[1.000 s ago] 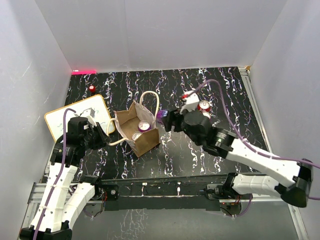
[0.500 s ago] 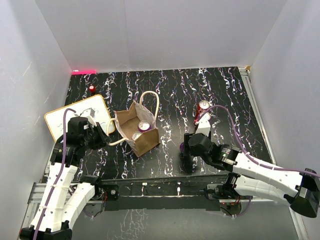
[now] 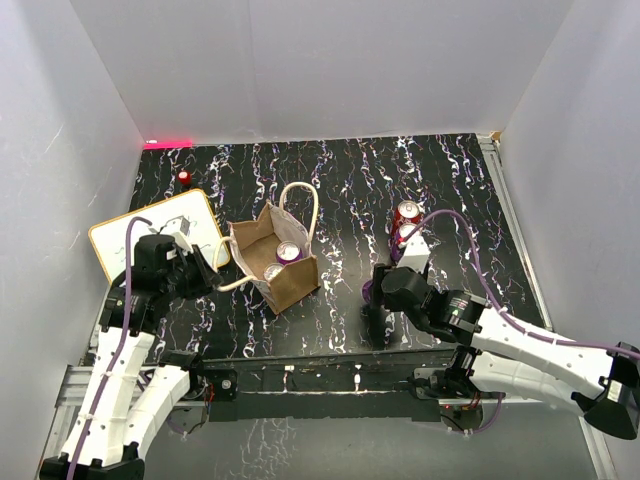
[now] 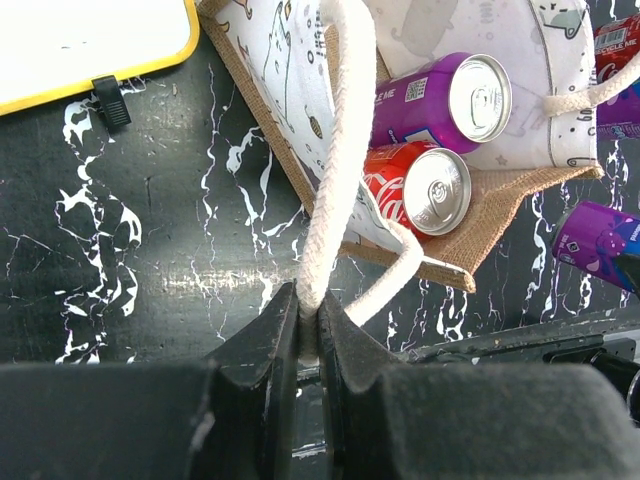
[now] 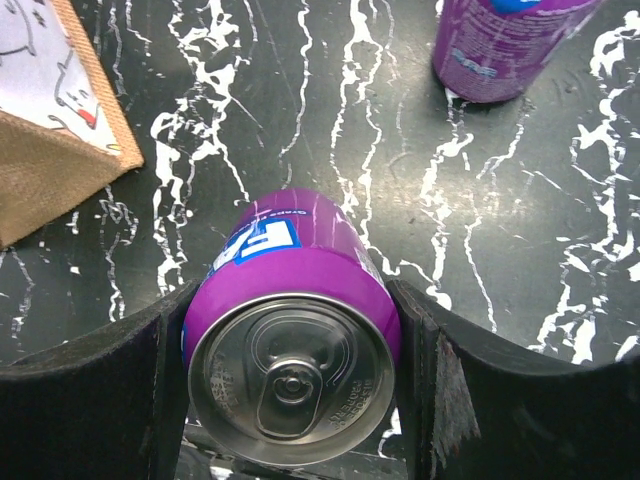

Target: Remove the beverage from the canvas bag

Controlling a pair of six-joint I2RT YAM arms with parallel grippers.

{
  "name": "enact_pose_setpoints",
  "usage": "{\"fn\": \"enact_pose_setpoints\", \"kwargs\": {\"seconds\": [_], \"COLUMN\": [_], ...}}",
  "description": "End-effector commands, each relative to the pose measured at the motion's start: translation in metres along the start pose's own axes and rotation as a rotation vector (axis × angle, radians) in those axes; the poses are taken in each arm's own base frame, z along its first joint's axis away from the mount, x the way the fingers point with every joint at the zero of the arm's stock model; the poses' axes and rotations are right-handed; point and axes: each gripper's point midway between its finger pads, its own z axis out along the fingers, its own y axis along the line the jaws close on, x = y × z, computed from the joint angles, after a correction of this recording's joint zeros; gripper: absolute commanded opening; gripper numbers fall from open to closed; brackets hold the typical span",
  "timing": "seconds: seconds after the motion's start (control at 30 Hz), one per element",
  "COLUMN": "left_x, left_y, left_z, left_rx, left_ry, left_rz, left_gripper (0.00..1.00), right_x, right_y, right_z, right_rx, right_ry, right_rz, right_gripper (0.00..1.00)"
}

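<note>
The left gripper (image 4: 308, 322), just left of the canvas bag (image 3: 290, 283), pinches its cream handle (image 4: 335, 150), while the right gripper (image 5: 295, 360), right of the bag, clamps a purple can (image 5: 300, 270).

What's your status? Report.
Left gripper shut on bag handle. Right gripper shut on purple can, outside the bag. Two cans inside bag. Nothing blocking.

both arms are built of smooth white shell links joined by chunky black motor housings. the left arm (image 3: 105, 395) and right arm (image 3: 540, 345) each trail a thin purple cable (image 3: 441, 213). the left end effector (image 4: 308, 335) and right end effector (image 5: 290, 370) have matte black, blocky fingers (image 5: 85, 400).
</note>
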Motion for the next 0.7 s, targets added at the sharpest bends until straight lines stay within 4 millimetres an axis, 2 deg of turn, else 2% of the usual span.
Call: {"fn": "enact_pose_setpoints", "kwargs": {"seconds": [0.0, 0.13, 0.3, 0.5, 0.67], "left_x": [-0.015, -0.013, -0.012, -0.011, -0.011], "left_y": [-0.001, 0.000, 0.000, 0.001, 0.002], "left_z": [-0.009, -0.005, -0.002, -0.003, -0.001], "left_rx": [-0.008, -0.009, -0.006, -0.007, -0.010], "left_ry": [-0.047, -0.040, -0.042, -0.055, -0.048], "left_rz": [0.048, 0.043, 0.025, 0.018, 0.015], "left_gripper": [0.00, 0.00, 0.00, 0.00, 0.00], "right_x": [-0.053, -0.062, -0.064, -0.066, -0.066], "right_y": [0.002, -0.015, -0.034, -0.037, -0.049], "right_z": [-0.018, -0.024, -0.021, -0.003, 0.016], "right_rx": [0.038, 0.139, 0.260, 0.318, 0.363], "right_ry": [-0.146, -0.167, -0.192, -0.196, -0.166], "right_rz": [0.095, 0.108, 0.091, 0.060, 0.057], "right_gripper": [0.07, 0.07, 0.07, 0.07, 0.07]}}
